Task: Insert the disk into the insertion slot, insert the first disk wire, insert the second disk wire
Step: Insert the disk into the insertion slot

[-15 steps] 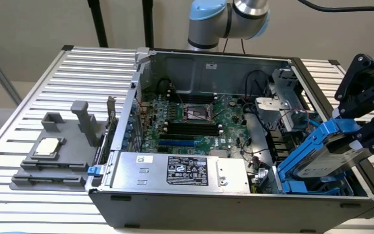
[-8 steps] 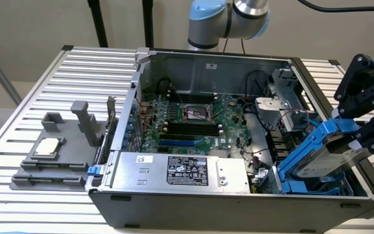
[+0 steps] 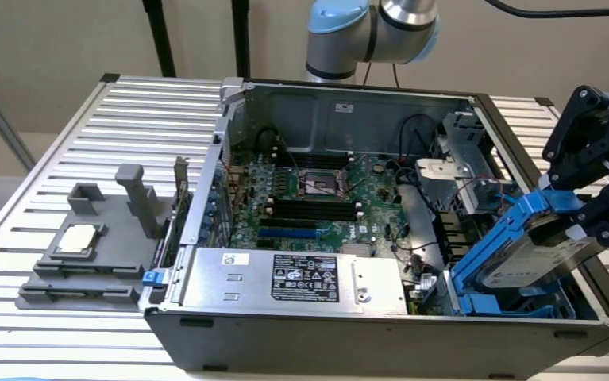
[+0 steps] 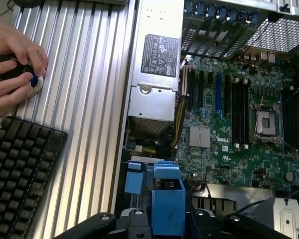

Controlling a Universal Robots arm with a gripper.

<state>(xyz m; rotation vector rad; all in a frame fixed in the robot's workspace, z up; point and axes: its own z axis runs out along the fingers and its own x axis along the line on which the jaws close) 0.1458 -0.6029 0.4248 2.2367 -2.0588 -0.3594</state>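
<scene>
Gripper (image 3: 577,218): closed on the disk (image 3: 532,266), clamped on the upper end of its blue carrier (image 3: 503,242). From the wrist: same carrier (image 4: 168,201) pinched between the black fingers (image 4: 134,219), one on each side, gripper (image 4: 167,221) right behind it.

Disk, appearance:
- Flat silver-grey rectangle, metal face toward the exterior camera.
- White printed label on that face, text too small to read.
- Bright blue plastic frame along the long edges and across the gripped end.

Disk, position:
- Hangs tilted, directly under the gripper, slanting down and away from it into the near corner of the open computer case (image 3: 389,333).
- Lower end down among the blue rails of the insertion slot (image 3: 516,305); upper end well above the case rim.
- Not lying flat in the bay. Cannot tell whether the lower edge touches the rails.

Surroundings, reckoned from the gripper:
- Just beside the slot, on the side away from the gripper: silver power-supply box (image 3: 298,278) with a black-and-white label.
- Past that box, deeper in the case: green motherboard (image 3: 315,198) with a square black socket (image 3: 320,184).
- Well apart from the gripper, outside the case on the slatted table (image 3: 156,103): grey fixture (image 3: 103,270) carrying a small square silver chip (image 3: 76,240).
- From the wrist, also well apart from the gripper: a person's hand (image 4: 12,64) around a small dark object with a blue part, near a black keyboard (image 4: 20,174), both on the table.
</scene>
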